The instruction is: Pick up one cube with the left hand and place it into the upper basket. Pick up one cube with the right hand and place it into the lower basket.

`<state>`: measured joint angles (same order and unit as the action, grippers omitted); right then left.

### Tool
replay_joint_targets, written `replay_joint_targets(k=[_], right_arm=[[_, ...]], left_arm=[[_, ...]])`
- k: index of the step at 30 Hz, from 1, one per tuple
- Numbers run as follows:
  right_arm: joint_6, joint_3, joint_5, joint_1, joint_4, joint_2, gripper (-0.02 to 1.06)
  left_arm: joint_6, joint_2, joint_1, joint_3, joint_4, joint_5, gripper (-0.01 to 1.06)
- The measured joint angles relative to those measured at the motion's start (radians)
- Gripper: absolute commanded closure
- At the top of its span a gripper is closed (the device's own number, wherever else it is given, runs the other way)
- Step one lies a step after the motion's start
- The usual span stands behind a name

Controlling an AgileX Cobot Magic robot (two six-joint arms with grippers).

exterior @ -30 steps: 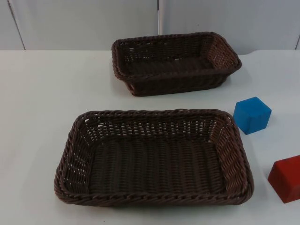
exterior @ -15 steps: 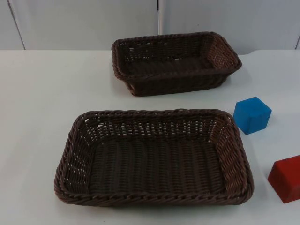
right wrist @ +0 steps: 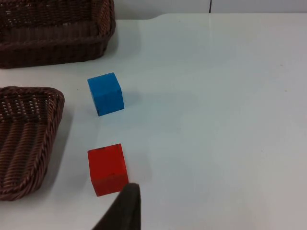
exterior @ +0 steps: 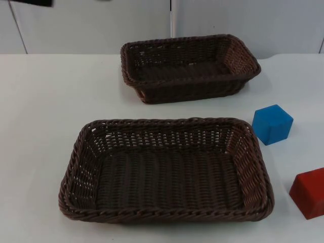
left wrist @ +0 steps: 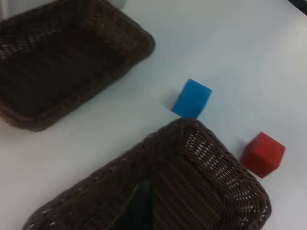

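The upper basket (exterior: 188, 67) and the lower basket (exterior: 164, 169) are dark brown wicker, and nothing lies in either. A blue cube (exterior: 272, 124) sits on the table right of the lower basket's far corner. A red cube (exterior: 309, 192) sits nearer, at the right edge of the top view. My left gripper (left wrist: 139, 211) hangs high over the lower basket (left wrist: 192, 182), looking towards the blue cube (left wrist: 192, 98) and the red cube (left wrist: 263, 153). My right gripper (right wrist: 122, 208) is above the table just short of the red cube (right wrist: 108, 168), with the blue cube (right wrist: 105, 93) beyond it.
The white table (exterior: 45, 101) runs back to the grey partition wall (exterior: 101, 25). A piece of the left arm (exterior: 30, 2) shows at the upper left corner of the top view. Open table lies right of the cubes (right wrist: 230, 120).
A black part of the left arm has come into the top view at its upper left corner. Baskets and cubes have not moved.
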<state>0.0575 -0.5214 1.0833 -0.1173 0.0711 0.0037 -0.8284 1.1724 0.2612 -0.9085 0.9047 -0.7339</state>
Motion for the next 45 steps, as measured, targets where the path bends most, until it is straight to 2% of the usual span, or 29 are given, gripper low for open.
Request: replay_joint_targets(k=[5,11,22,31,45], right_arm=[[0.000,0.000,0.000,0.000,0.000,0.000,-0.01],[0.000,0.000,0.000,0.000,0.000,0.000,-0.01],[0.000,0.000,0.000,0.000,0.000,0.000,-0.01],[0.000,0.000,0.000,0.000,0.000,0.000,-0.01],[0.000,0.000,0.000,0.000,0.000,0.000,-0.01]], left_arm=[[0.000,0.086,0.129,0.000,-0.022,0.076,0.12],[0.010,0.159,0.188,-0.035,-0.052,0.094,0.12],[0.151,0.337,0.325,-0.256,-0.248,0.097,0.12],[0.167,0.512,0.395,-0.395,-0.324,0.093,0.12],[0.167,0.777,0.459,-0.571,-0.346,0.093,0.12]])
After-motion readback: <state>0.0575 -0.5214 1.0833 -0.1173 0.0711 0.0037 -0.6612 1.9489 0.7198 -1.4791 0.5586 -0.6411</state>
